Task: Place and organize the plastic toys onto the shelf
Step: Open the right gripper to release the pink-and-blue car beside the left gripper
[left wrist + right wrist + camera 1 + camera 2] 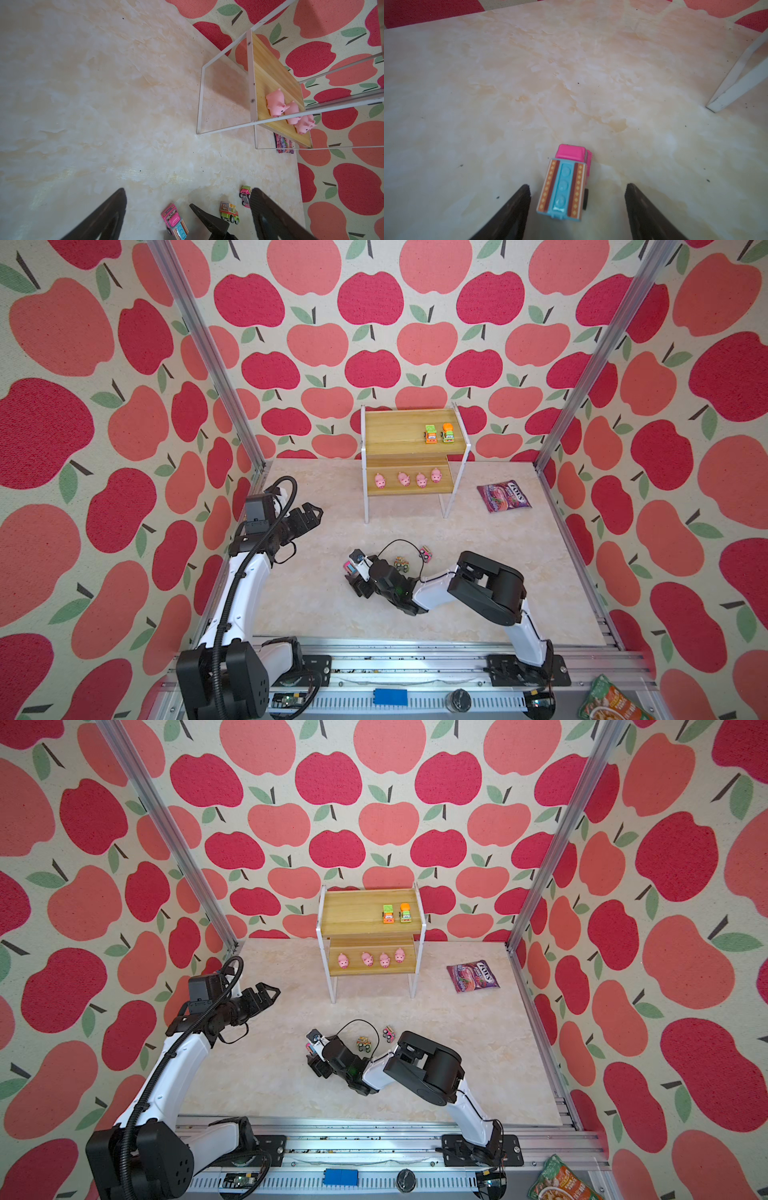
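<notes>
Spread beneath everything, a glossy table (311,614) of cream marble print. Folded at the elbow and held high at the left edge, with the left gripper (312,518) splayed wide, holding nothing, pointed towards the shelf (395,431). Stretched low across the middle, forearm almost flat, with the right gripper (577,185) parted astride a boxy pink truck (562,193) (blue studded bed, orange diamond stripes), a gap on either side, wheels on the table. Set against the back wall, two stepped boards of yellowish wood grain on thin white legs. Lying flat to the right of them, a crinkled purple candy bag (503,497). Parked side by side on the upper board, a green car (431,434) and an orange car (448,433); loose on the table beside the right wrist, a striped car (401,563) and a pink car (425,553), both black-wheeled. Lined along the lower board, four smooth, rounded pink pigs (403,479).
</notes>
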